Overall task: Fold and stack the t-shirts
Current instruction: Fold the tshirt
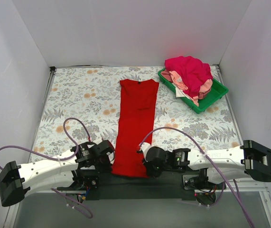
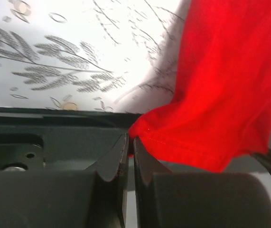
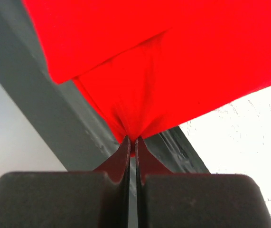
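The large red t-shirt [image 1: 136,124] lies as a long narrow strip down the middle of the floral table, collar at the far end. My left gripper [image 1: 107,164] is shut on its near left hem corner [image 2: 147,130]. My right gripper [image 1: 147,166] is shut on its near right hem corner [image 3: 135,128], where the cloth bunches into the jaws. A pile of magenta, light pink and white t-shirts [image 1: 188,73] sits in the green tray at the back right.
The green plastic tray [image 1: 216,95] stands at the back right corner. A black base strip [image 1: 140,183] runs along the table's near edge under the hem. White walls enclose the table on three sides.
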Controlling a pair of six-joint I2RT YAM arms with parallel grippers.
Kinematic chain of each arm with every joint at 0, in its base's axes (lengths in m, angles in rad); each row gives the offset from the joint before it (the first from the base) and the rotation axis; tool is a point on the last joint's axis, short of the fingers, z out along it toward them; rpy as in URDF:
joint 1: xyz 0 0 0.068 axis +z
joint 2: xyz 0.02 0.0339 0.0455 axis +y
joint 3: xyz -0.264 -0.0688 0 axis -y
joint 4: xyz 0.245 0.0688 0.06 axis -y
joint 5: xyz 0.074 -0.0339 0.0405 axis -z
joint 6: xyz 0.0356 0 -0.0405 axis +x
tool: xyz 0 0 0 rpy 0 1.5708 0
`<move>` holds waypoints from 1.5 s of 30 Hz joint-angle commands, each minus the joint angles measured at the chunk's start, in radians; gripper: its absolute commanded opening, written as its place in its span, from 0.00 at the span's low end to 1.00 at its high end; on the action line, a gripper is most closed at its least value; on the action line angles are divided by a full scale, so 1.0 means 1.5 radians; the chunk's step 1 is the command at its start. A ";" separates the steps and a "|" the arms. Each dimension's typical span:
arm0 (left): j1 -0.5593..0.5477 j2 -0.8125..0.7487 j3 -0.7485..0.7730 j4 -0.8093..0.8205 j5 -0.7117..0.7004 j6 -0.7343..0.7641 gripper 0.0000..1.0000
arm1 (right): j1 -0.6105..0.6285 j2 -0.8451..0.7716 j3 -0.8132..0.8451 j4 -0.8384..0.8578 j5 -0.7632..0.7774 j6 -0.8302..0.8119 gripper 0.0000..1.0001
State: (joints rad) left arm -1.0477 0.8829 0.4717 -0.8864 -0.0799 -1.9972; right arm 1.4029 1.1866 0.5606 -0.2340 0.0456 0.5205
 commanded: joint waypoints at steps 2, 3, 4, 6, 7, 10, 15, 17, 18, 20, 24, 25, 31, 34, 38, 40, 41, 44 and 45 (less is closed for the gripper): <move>-0.003 -0.030 0.001 0.011 0.016 -0.069 0.00 | 0.006 0.009 -0.002 -0.008 0.007 0.025 0.01; -0.004 -0.032 0.008 0.012 -0.007 -0.069 0.00 | 0.005 0.013 0.003 -0.009 0.017 0.023 0.01; -0.004 -0.032 0.016 0.014 -0.019 -0.069 0.00 | 0.006 0.015 0.008 -0.009 0.029 0.020 0.01; -0.003 -0.022 0.047 0.022 -0.049 -0.070 0.00 | 0.003 0.014 0.024 -0.011 0.064 0.017 0.01; -0.004 -0.017 0.058 0.029 -0.082 -0.071 0.00 | -0.001 0.011 0.029 -0.011 0.074 0.017 0.01; -0.002 0.012 0.091 0.046 -0.146 -0.082 0.00 | -0.037 -0.005 0.039 -0.009 0.110 0.015 0.01; 0.058 0.060 0.163 0.123 -0.171 0.000 0.00 | -0.146 -0.029 0.056 0.043 0.099 -0.030 0.01; 0.130 0.104 0.187 0.166 -0.128 0.043 0.00 | -0.181 -0.027 0.073 0.065 0.082 -0.062 0.01; 0.149 0.118 0.198 0.180 -0.114 0.059 0.00 | -0.192 -0.021 0.082 0.068 0.077 -0.072 0.01; 0.178 0.166 0.230 0.209 -0.104 0.098 0.00 | -0.227 -0.013 0.104 0.068 0.064 -0.092 0.01; 0.201 0.247 0.304 0.203 -0.130 0.123 0.00 | -0.283 0.021 0.142 0.070 0.039 -0.128 0.01; 0.214 0.273 0.332 0.199 -0.133 0.123 0.00 | -0.301 0.029 0.161 0.070 0.025 -0.145 0.01; 0.247 0.341 0.396 0.176 -0.180 0.118 0.00 | -0.370 0.094 0.213 0.069 -0.025 -0.174 0.01; 0.258 0.370 0.430 0.177 -0.197 0.125 0.00 | -0.400 0.121 0.238 0.068 -0.055 -0.185 0.01; 0.273 0.408 0.466 0.185 -0.204 0.147 0.00 | -0.436 0.163 0.267 0.065 -0.082 -0.201 0.01; 0.281 0.433 0.486 0.175 -0.208 0.149 0.00 | -0.456 0.178 0.286 0.063 -0.103 -0.216 0.01; 0.288 0.440 0.492 0.176 -0.206 0.153 0.00 | -0.461 0.196 0.294 0.061 -0.109 -0.224 0.01; 0.300 0.468 0.508 0.187 -0.196 0.167 0.00 | -0.479 0.227 0.318 0.056 -0.122 -0.236 0.01; 0.302 0.476 0.516 0.192 -0.194 0.175 0.00 | -0.489 0.235 0.323 0.054 -0.123 -0.235 0.01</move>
State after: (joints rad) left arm -0.6121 1.5803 1.1999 -0.6155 -0.3412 -1.7741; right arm 0.6960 1.5105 0.9871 -0.1585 -0.0921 0.2047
